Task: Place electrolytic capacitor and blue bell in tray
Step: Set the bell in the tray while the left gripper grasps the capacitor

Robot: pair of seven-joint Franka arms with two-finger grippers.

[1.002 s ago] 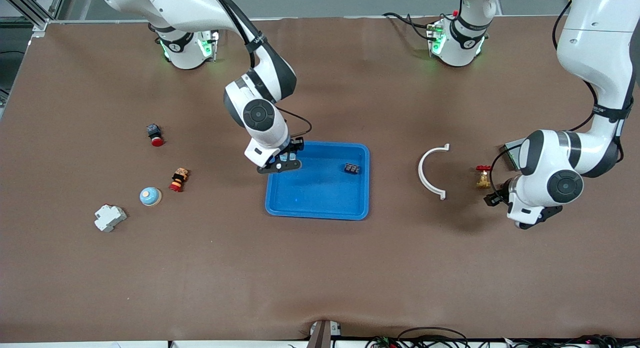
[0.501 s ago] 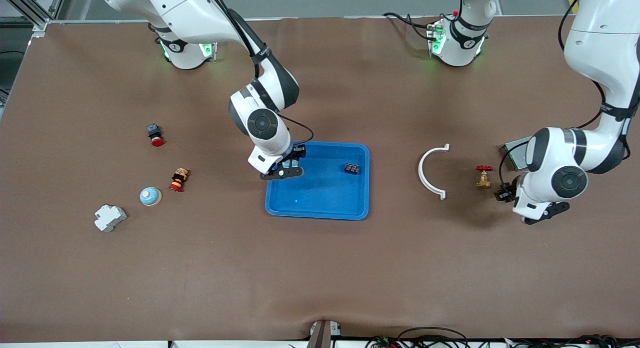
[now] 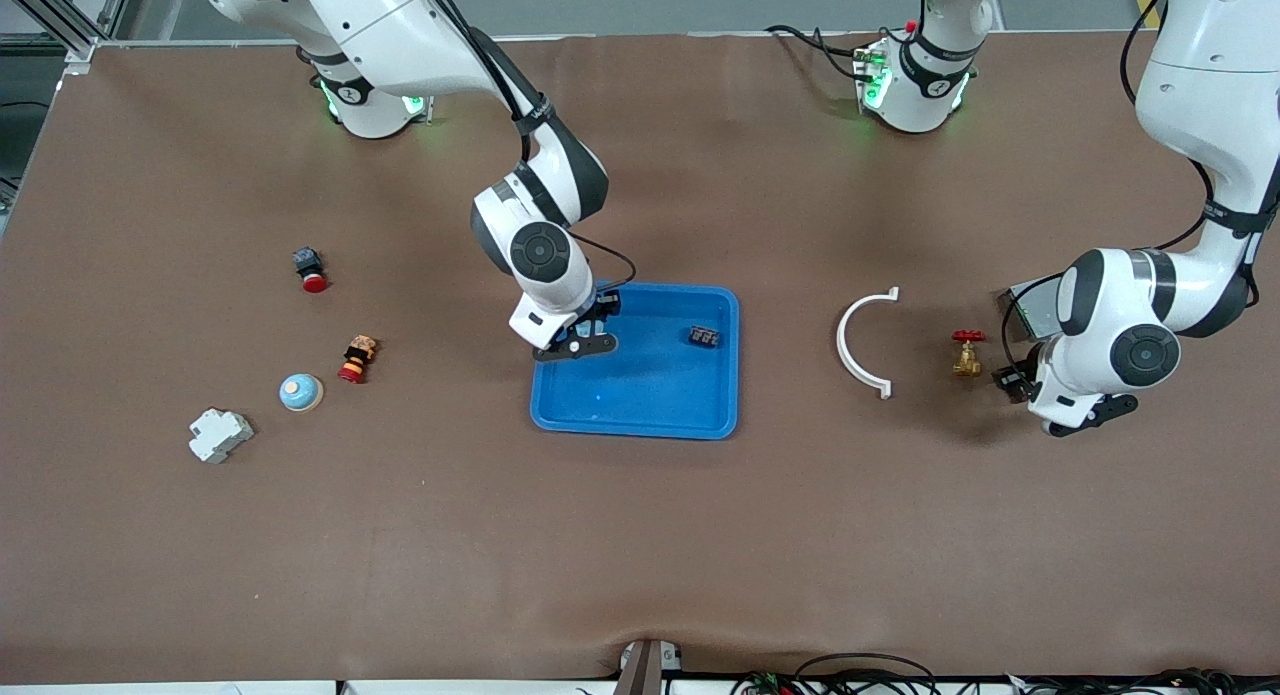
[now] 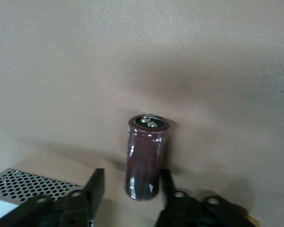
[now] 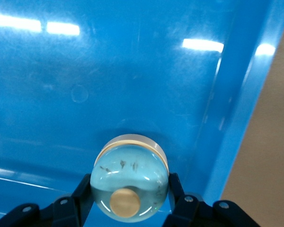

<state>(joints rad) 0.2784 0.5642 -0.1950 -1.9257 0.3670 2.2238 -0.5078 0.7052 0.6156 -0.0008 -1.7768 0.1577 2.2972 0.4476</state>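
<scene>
My right gripper point(image 3: 590, 337) is shut on a pale blue bell point(image 5: 130, 175) with a brass button, held low over the corner of the bright-blue tray point(image 3: 640, 405) nearest the right arm's base. The tray's floor point(image 5: 132, 71) fills the right wrist view. At the left arm's end of the table, my left gripper point(image 3: 1010, 380) straddles the electrolytic capacitor point(image 4: 146, 158), a dark brown cylinder lying on its side on the table. One finger is close against it and the other finger point(image 4: 97, 182) stands apart, so the left gripper point(image 4: 131, 178) is open.
A small dark component point(image 3: 705, 336) lies in the tray. A white curved clamp point(image 3: 862, 342), a brass valve point(image 3: 966, 353) and a perforated metal box point(image 3: 1030, 310) lie near the left gripper. A second pale blue bell point(image 3: 300, 392), a toy figure point(image 3: 356, 359), a red button point(image 3: 311, 270) and a white breaker point(image 3: 219, 434) lie toward the right arm's end.
The right gripper carried its bell farther in over the tray. The left arm shifted slightly and its fingers narrowed around the capacitor.
</scene>
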